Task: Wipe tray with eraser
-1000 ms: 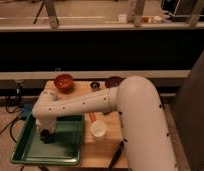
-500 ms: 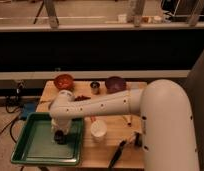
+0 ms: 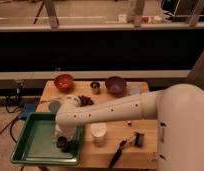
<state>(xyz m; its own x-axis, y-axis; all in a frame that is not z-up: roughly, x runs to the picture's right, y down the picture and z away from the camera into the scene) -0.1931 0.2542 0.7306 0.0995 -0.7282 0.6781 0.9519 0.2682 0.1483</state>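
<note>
Near tray (image 3: 30,145) rt rim: tool (image 3: 64,143)

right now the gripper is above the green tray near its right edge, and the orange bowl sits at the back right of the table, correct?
Not quite. The orange bowl sits at the back left of the table, not the back right; the purple bowl is the one further right. The camera view shows this. The rest holds: the gripper is above the green tray near its right edge.
</note>
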